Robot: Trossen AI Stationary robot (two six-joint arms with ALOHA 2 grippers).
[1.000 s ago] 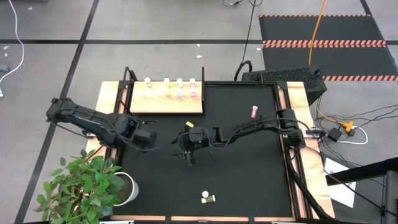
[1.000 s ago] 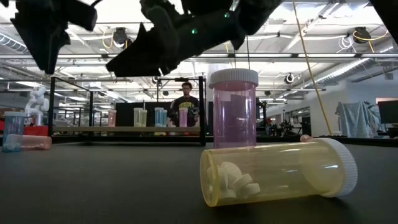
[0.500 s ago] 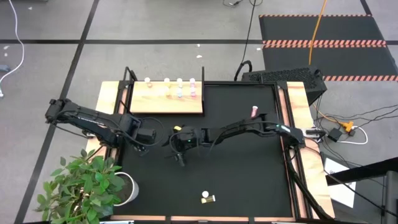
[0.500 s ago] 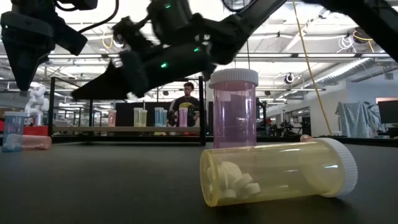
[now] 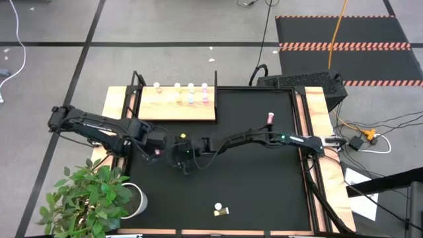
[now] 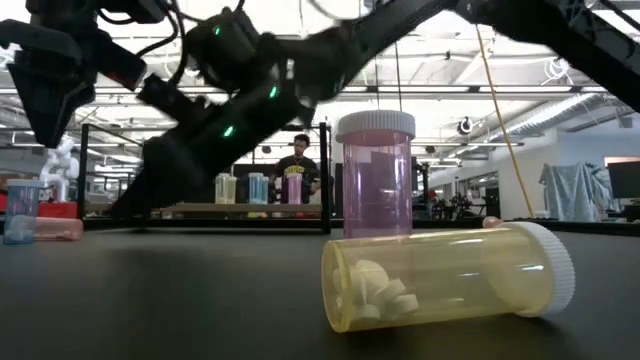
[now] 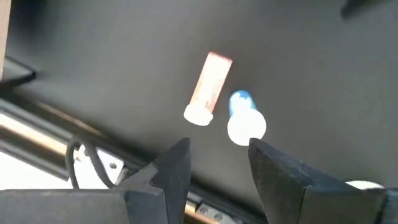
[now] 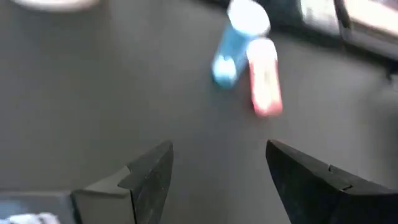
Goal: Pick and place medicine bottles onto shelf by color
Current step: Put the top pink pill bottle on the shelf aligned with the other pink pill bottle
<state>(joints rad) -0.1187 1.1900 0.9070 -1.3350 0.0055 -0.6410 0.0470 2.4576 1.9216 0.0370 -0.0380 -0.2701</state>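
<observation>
closest to the low camera, a yellow bottle (image 6: 450, 276) lies on its side on the black mat (image 5: 264, 178) with pills showing inside, and a pink bottle (image 6: 376, 175) stands upright just behind it; from above this pair sits near the mat's front edge, well away from the shelf (image 5: 177, 104). farther in, toward the mat's left side and a little in front of the shelf, the two arms meet: the left gripper (image 7: 216, 169) hangs over the mat with its fingers a moderate gap apart and nothing between them, and the right gripper (image 8: 219, 177), stretched across from the far side of the mat, has its fingers spread wide and empty. on the mat ahead of both grippers a pink bottle on its side (image 7: 208, 88) lies just beside a blue bottle (image 7: 244, 118) with a white cap; whether the two touch cannot be told. another pink bottle near the right rail (image 5: 269, 118) lies off to the right of the shelf. the shelf itself lies at the mat's back left corner, carrying a row of small bottles (image 5: 190, 92) along its far half. beyond the table a person (image 6: 299, 168) stands in the room.
</observation>
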